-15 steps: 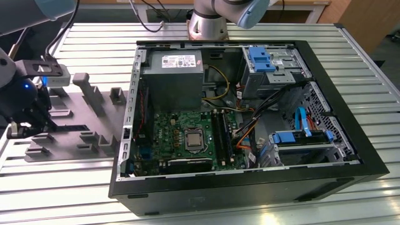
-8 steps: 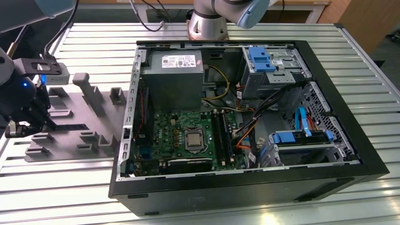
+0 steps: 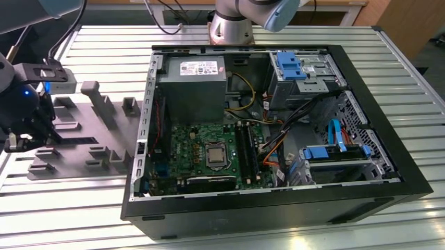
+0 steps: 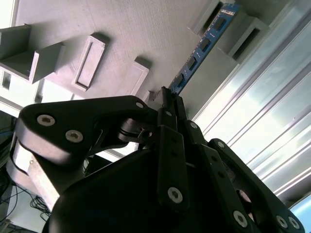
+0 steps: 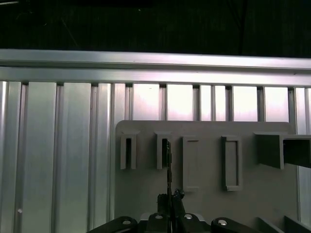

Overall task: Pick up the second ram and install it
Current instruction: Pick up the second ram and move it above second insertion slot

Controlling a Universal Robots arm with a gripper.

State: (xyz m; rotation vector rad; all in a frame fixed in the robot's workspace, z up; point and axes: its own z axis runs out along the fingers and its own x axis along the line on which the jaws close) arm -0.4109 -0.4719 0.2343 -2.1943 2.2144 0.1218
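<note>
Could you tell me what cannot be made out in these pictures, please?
- The thin blue-green ram stick: its gripped end, second wrist view, hidden by the black gripper.
- Its chips, first wrist view: seen edge-on.
- Long black memory slots, exterior view: too small to tell whether filled.

Robotics lab or assembly test cell. A ribbed aluminium worktop (image 3: 70, 219) is carrying an opened desktop computer case (image 3: 278, 213); a grey moulded fixture tray (image 3: 83, 130) is lying at its nine o'clock, and a robot arm base (image 3: 233, 28) is standing at twelve o'clock.
</note>
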